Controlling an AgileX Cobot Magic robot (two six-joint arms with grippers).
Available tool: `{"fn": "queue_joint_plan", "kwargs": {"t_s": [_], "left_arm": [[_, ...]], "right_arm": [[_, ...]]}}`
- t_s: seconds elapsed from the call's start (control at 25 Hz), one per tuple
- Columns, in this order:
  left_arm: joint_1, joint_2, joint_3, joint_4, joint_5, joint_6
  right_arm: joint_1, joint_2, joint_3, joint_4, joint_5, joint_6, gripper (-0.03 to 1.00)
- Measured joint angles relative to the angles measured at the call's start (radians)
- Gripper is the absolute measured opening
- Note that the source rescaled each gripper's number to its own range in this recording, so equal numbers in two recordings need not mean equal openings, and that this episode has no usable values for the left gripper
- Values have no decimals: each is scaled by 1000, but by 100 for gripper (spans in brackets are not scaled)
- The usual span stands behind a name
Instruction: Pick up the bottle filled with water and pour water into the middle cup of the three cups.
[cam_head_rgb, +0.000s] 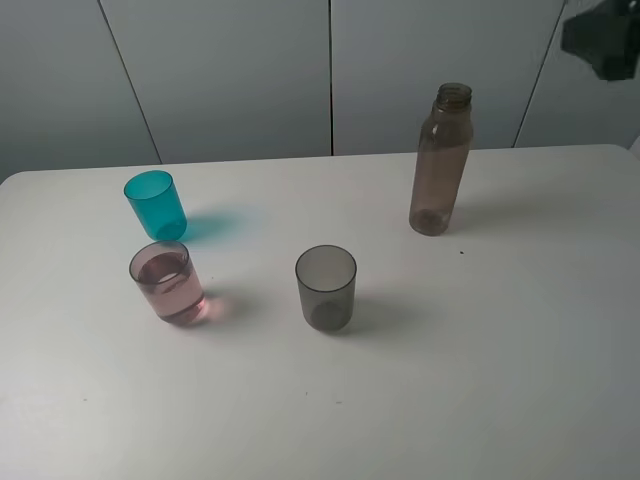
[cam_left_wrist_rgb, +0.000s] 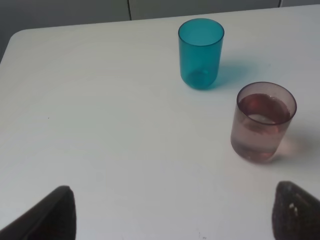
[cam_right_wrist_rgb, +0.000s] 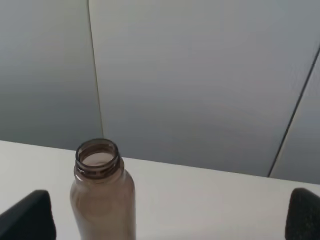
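The bottle stands upright and uncapped on the table's back right; in the right wrist view the bottle rises between and beyond the wide-apart fingers of my right gripper, which is open and holds nothing. A dark part of the right arm shows at the exterior view's top right. Of the three cups, the teal one is back left, the smoky grey one is central, and the pale pink middle cup holds liquid. My left gripper is open, short of the pink cup and teal cup.
The white table has a rounded far-left corner and its far edge meets a grey panelled wall. Bare tabletop lies in front of the cups and bottle.
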Motion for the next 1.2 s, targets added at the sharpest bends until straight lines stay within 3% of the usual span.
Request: {"fn": "queue_joint_plan", "kwargs": {"t_s": [0.28,0.52,0.6,0.84,1.2], "left_arm": [[0,0,0,0,0,0],[0,0,0,0,0,0],[0,0,0,0,0,0],[0,0,0,0,0,0],[0,0,0,0,0,-2]], "right_arm": [[0,-304,-75,23,555,5,100],[0,-538,-69,84,883,5,100],[0,-618,-45,100,926,5,100],[0,-872,60,103,935,-4,100],[0,-905,118,98,913,-19,100]]}}
